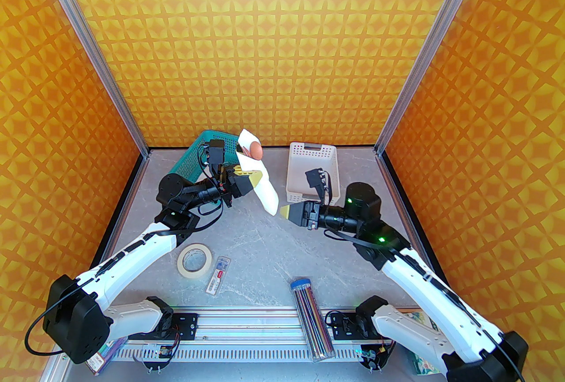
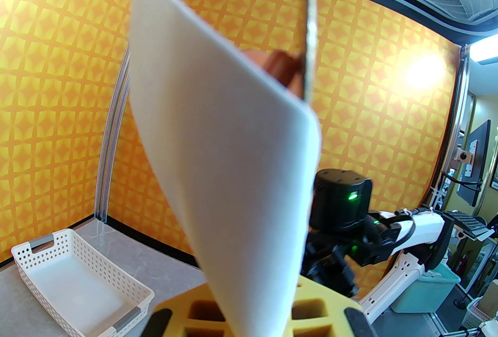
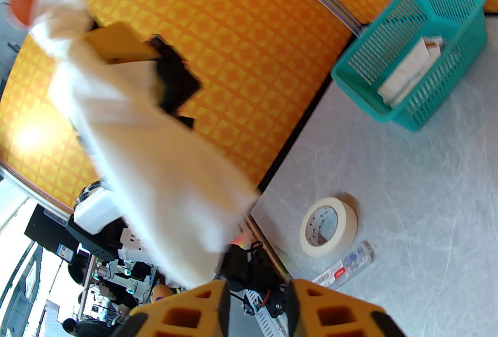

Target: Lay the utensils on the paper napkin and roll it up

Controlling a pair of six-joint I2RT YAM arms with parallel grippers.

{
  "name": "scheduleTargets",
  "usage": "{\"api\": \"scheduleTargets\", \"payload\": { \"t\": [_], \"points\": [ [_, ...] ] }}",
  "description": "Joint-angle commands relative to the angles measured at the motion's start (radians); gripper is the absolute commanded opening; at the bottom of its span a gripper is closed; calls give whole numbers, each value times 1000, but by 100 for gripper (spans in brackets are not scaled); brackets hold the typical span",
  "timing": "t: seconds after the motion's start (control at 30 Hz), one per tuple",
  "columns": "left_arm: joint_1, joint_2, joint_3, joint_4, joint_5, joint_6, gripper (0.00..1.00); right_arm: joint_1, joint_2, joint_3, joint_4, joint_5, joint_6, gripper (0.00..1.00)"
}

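Bright, even light; wall glare; right wrist view motion-blurred.

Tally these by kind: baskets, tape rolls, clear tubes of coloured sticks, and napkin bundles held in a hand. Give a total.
Baskets: 2, the teal basket and the white basket
Tape rolls: 1, the tape roll
Clear tubes of coloured sticks: 1, the clear tube
Napkin bundles held: 1, the napkin bundle in the left hand
Total: 5

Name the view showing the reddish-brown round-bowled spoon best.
Top external: the reddish-brown round-bowled spoon shows its bowl face-on and sharp above the rolled white paper napkin. Left wrist catches it only in part, behind the napkin; right wrist, a blurred orange disc.
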Motion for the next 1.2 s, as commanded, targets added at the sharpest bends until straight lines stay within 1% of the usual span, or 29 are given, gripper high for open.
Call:
{"api": "scheduleTargets", "payload": {
  "t": [0.0, 0.07, 0.17, 0.27, 0.5, 0.67, 0.93, 1.17],
  "points": [
    [8, -27, 8, -3, -18, 19, 0, -4, -46, -1, 85, 36, 9, 41],
    [8, -27, 5, -3, -18, 20, 0, -4, -55, -5, 132, 31, 40, 47],
    [8, -27, 5, 0, -18, 18, 0, -4, -34, -17, 228, 1, 123, 50],
    [8, -24, 5, 8, -18, 14, 0, -3, 0, -50, 343, -23, 202, 53],
    [8, -24, 5, 11, -18, 13, 0, 3, 48, -70, 417, -45, 258, 55],
    [8, -21, 8, 9, -18, 14, 0, 12, 60, -79, 483, -51, 292, 53],
    [7, -23, 4, 10, -18, 14, 0, 44, 99, -72, 501, -57, 306, 50],
    [8, -25, 2, -1, -21, 23, 0, 49, 85, -77, 494, -50, 303, 42]
  ]
}}
